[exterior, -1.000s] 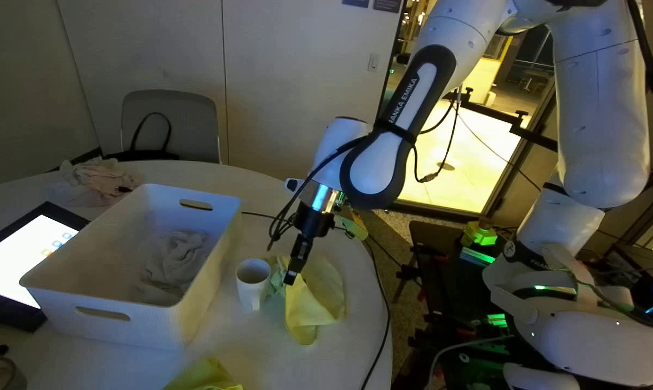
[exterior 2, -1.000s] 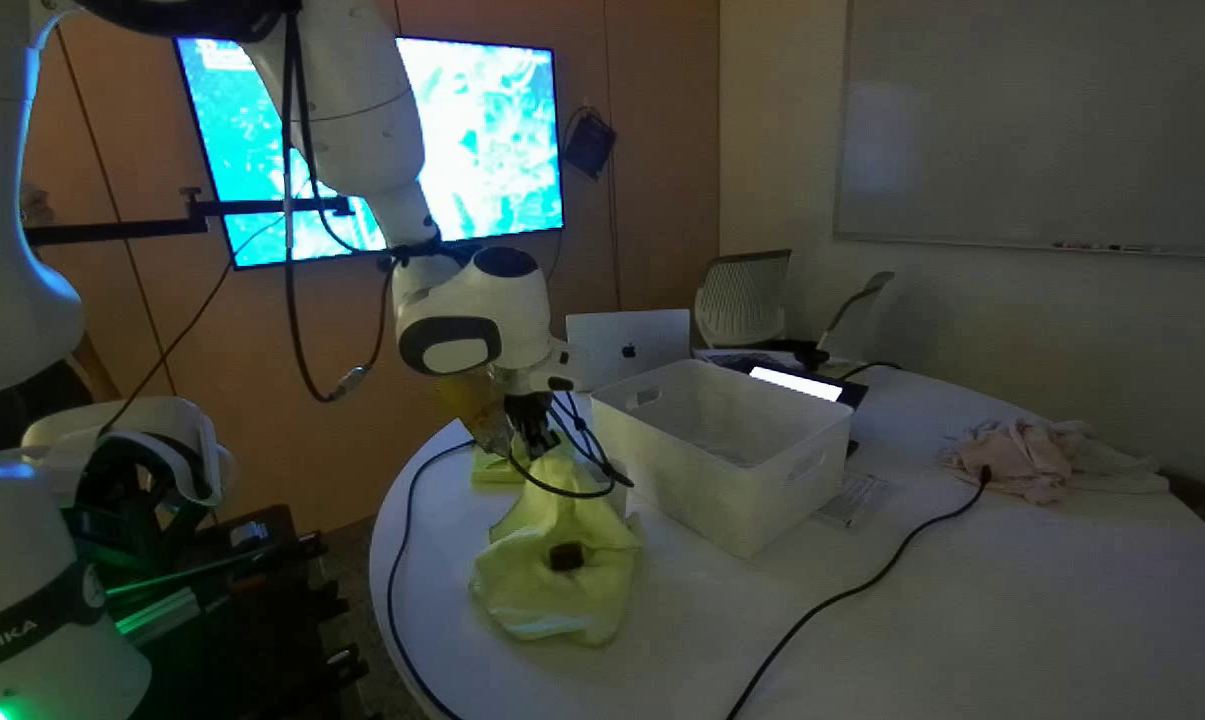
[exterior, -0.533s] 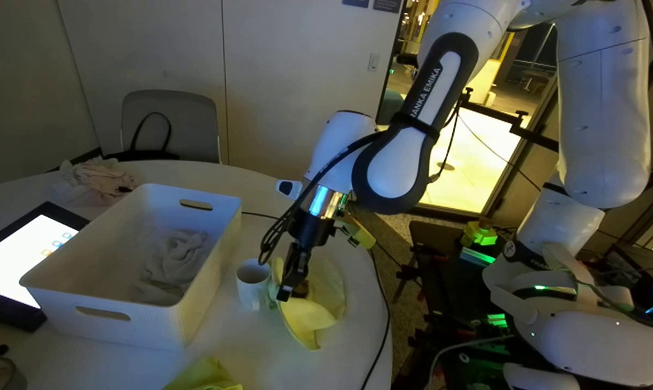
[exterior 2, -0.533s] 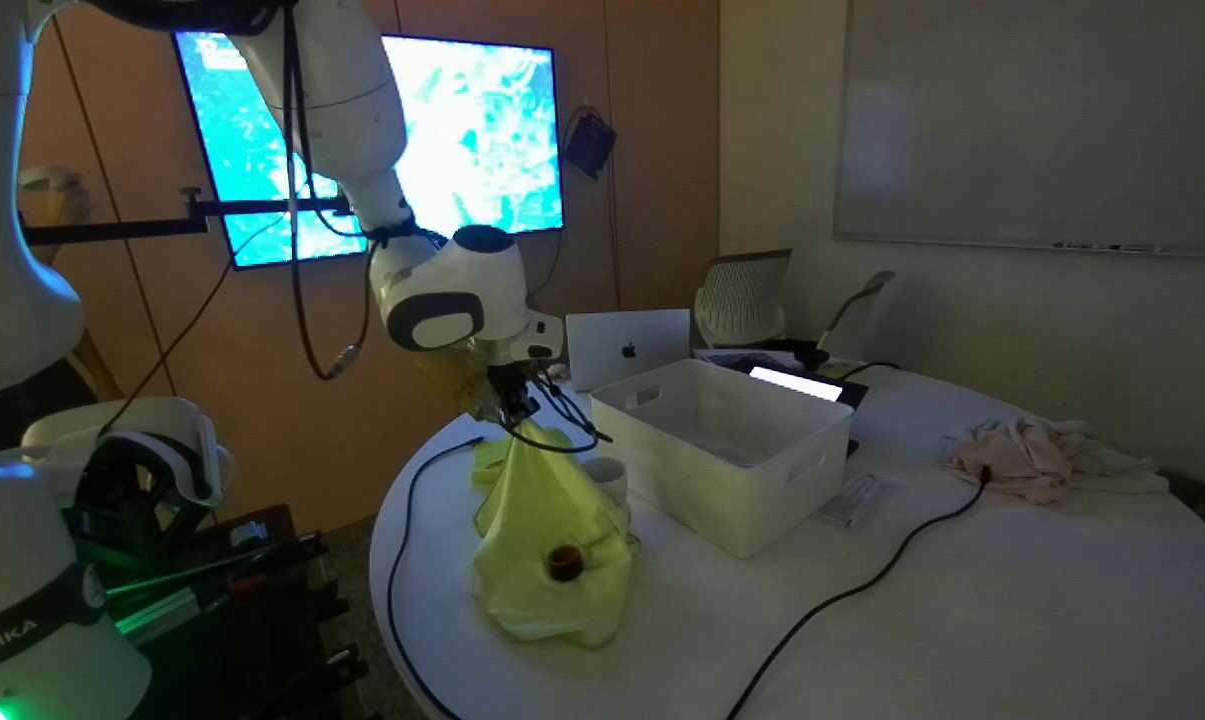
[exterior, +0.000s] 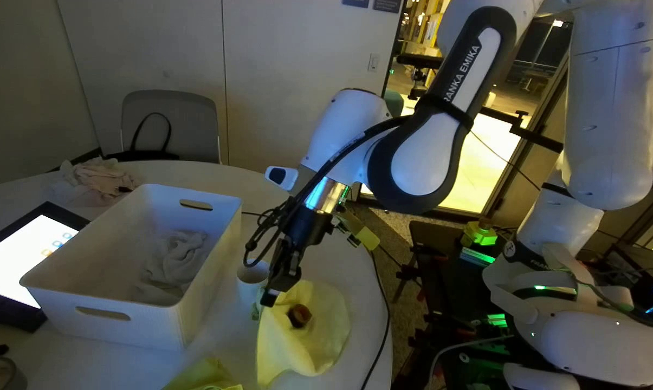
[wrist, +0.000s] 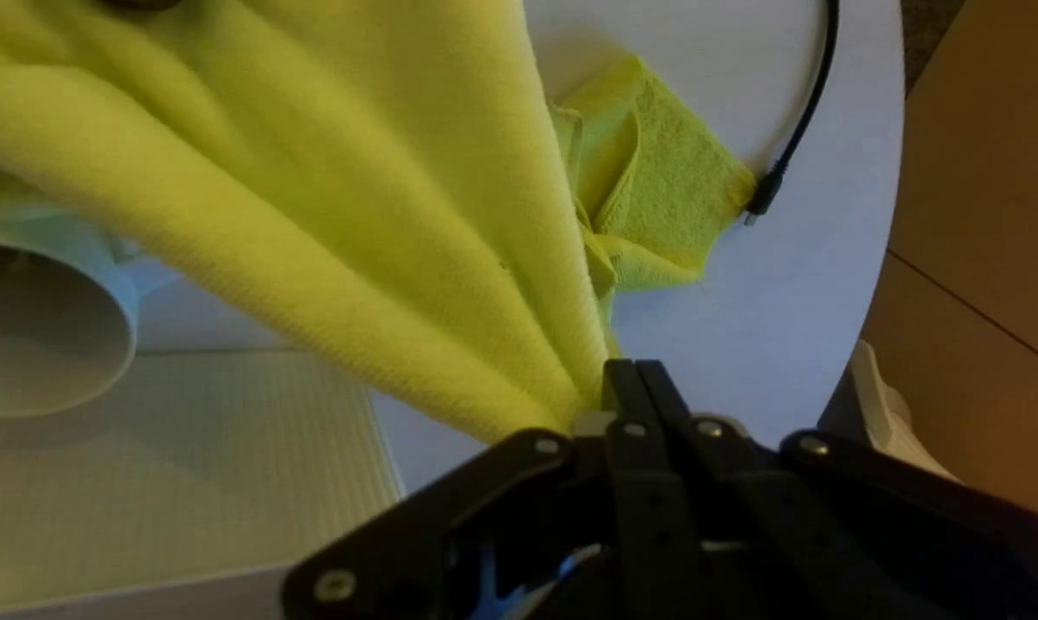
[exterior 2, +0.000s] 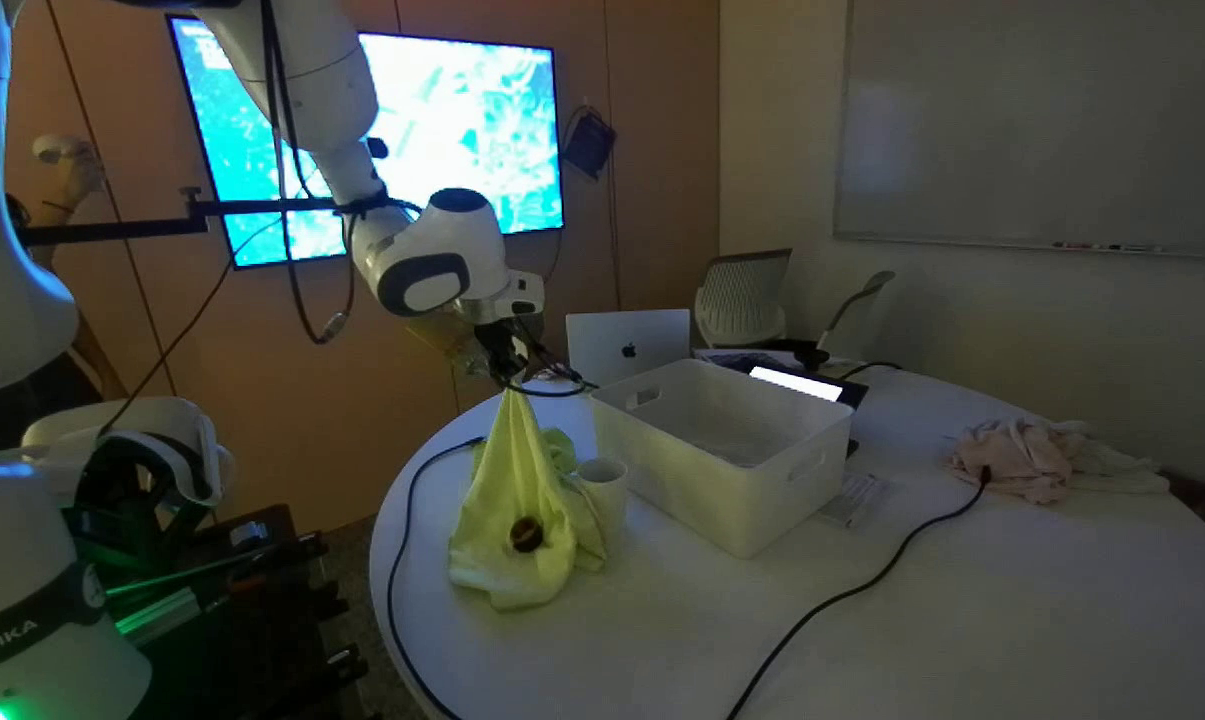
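far out at nine o'clock from the fingers (exterior: 270, 297), in an exterior view, a lit screen (exterior: 28, 260) lies on the white worktop (exterior: 115, 368), and at ten i see a heap of pale pink cloth (exterior: 98, 181). closer in, also at nine, stands a white bin (exterior: 147, 325) with a rumpled grey cloth (exterior: 177, 257) inside. at seven a yellow piece of fabric (exterior: 204, 376) is only partly in sight. a white mug (exterior: 247, 290) stands upright near the fingers, between ten and eleven. the fingers themselves are pinched together on a peak of the yellow cloth (exterior: 310, 352), which drapes down from them toward five; whether its lowest edge touches the worktop, i can't tell. at four a dark brown round thing (exterior: 299, 316), too small to make out, sits against the cloth. past all that, the white arm (exterior: 424, 165) slants up toward two, a thick black cable (exterior: 353, 143) running along it.
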